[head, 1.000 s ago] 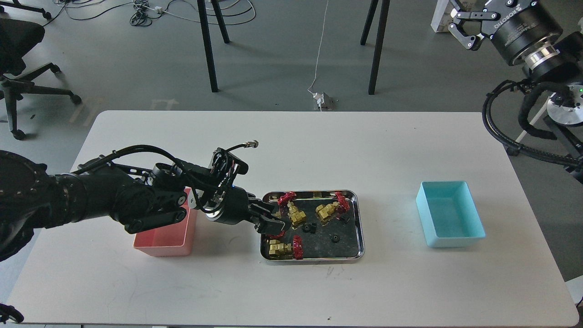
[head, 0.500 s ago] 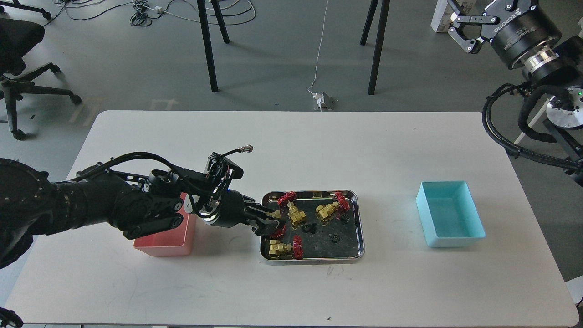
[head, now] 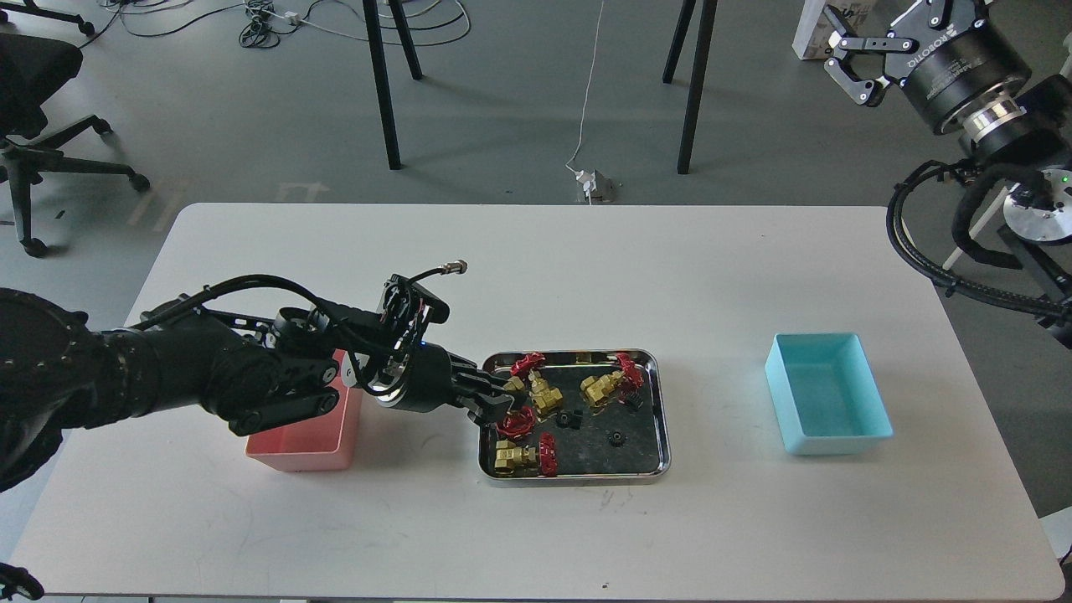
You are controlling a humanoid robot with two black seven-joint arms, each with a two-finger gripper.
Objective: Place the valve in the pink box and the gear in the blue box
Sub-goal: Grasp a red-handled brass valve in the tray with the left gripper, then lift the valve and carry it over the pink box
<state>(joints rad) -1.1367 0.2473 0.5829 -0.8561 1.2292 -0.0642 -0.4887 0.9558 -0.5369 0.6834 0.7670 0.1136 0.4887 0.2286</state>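
A steel tray (head: 662, 419) in the middle of the table holds brass valves with red handwheels and tiny black gears. My left gripper (head: 504, 402) reaches in over the tray's left edge and is shut on a valve (head: 515, 422), whose red handwheel shows just below the fingertips. Other valves lie at the back left (head: 540, 392), the back right (head: 605, 387) and the front left (head: 519, 457). Gears lie at the middle (head: 569, 417) and right of it (head: 616, 437). The pink box (head: 301, 448) stands left of the tray, partly hidden by my left arm. The blue box (head: 825, 406) is at the right, empty. My right gripper (head: 846, 59) is open, high at the top right, off the table.
The white table (head: 536, 285) has bare surface around the tray and both boxes. Table legs (head: 381, 84), a chair (head: 42, 126) and floor cables lie beyond the far edge. My right arm's cable loop (head: 921, 243) hangs by the table's right edge.
My left gripper closed on the valve at the tray's left side, and its red handwheel shows more. My right gripper shifted a little.
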